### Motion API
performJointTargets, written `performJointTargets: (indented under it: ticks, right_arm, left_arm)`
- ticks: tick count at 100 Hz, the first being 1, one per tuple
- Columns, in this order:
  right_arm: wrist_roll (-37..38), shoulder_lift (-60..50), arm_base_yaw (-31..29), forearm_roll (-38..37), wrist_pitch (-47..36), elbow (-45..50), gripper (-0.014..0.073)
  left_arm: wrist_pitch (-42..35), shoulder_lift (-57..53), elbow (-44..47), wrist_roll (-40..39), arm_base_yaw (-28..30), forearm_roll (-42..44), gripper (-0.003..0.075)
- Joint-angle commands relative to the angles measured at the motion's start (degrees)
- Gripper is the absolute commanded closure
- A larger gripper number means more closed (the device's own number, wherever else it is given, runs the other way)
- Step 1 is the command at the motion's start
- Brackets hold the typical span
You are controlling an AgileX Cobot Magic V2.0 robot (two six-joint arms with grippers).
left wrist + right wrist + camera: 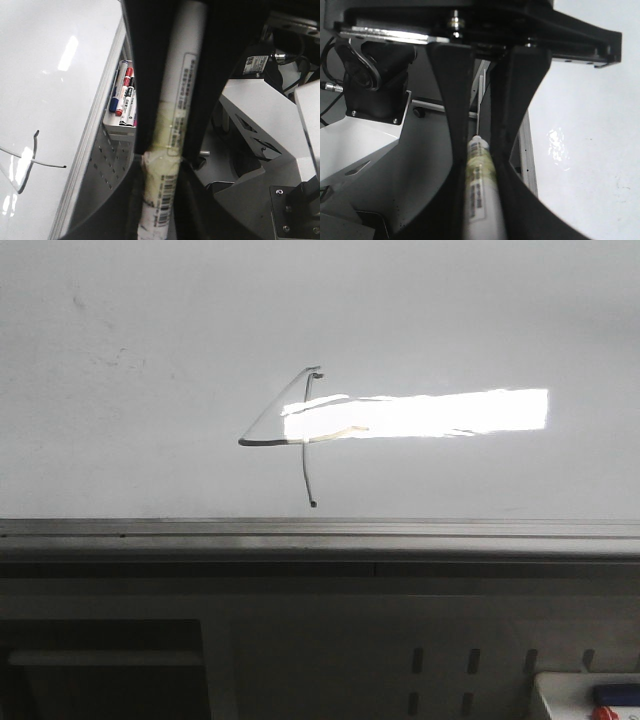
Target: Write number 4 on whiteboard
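Observation:
The whiteboard [150, 340] fills the upper part of the front view, with a grey metal frame [320, 530] along its near edge. The number 4 [304, 462] is drawn on it in thin dark lines, partly crossed by a bright glare patch. Neither gripper shows in the front view. My left gripper [165, 165] is shut on a white taped marker [182, 75], off the board's edge; the board [45, 60] and part of the 4 [47, 163] lie beside it. My right gripper [480, 165] is shut on another taped marker [481, 195], beside the board [585, 150].
A small tray of spare markers [124, 95] hangs below the board's frame and also shows in the front view [590, 695]. A perforated metal panel [440, 660] runs under the frame. Grey arm mounts [260, 125] stand close to the left gripper.

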Motion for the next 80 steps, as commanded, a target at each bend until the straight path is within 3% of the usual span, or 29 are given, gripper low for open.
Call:
performJointTargets:
  ticks: [1, 10, 27, 36, 48, 59, 66, 80]
  right_arm:
    - [-0.3, -0.8, 0.1, 0.8, -3.5, -2.0, 0.0648]
    - [-0.3, -0.9, 0.1, 0.8, -4.2, -2.0, 0.0548]
    - [-0.3, -3.0, -1.5, 0.8, -8.5, -2.0, 0.0218]
    - [-0.3, -5.4, -4.0, 0.8, -10.0, -2.0, 0.0152]
    - [1.5, -9.3, -8.3, 0.9, -10.0, -1.9, 0.0159]
    - [8.3, -12.7, -12.8, 0.9, -7.7, -1.9, 0.0195]
    - [11.7, -14.3, -15.8, 0.9, -4.5, -1.8, 0.0308]
    - [12.5, -17.8, -20.6, 0.9, 1.1, 0.9, 0.0656]
  left_arm:
    - [-3.0, 0.1, -1.9, -1.9, -0.4, -4.4, 0.0741]
    - [-3.0, 0.1, -1.9, -1.9, -0.4, -4.4, 0.0741]
    - [-2.8, 0.1, -1.9, -1.9, -0.4, -4.4, 0.0741]
    - [-2.9, 0.1, -1.6, -1.9, -0.4, -4.0, 0.0741]
    - [-7.9, 0.1, -0.6, -5.1, -0.2, -3.6, 0.0741]
    - [-19.8, 0.1, 2.8, -10.8, -0.2, -3.6, 0.0741]
    - [-29.5, 0.1, 6.4, -15.2, -0.2, -4.6, 0.0741]
    - [-46.6, 0.7, 14.7, -17.2, -0.2, -16.0, 0.0741]
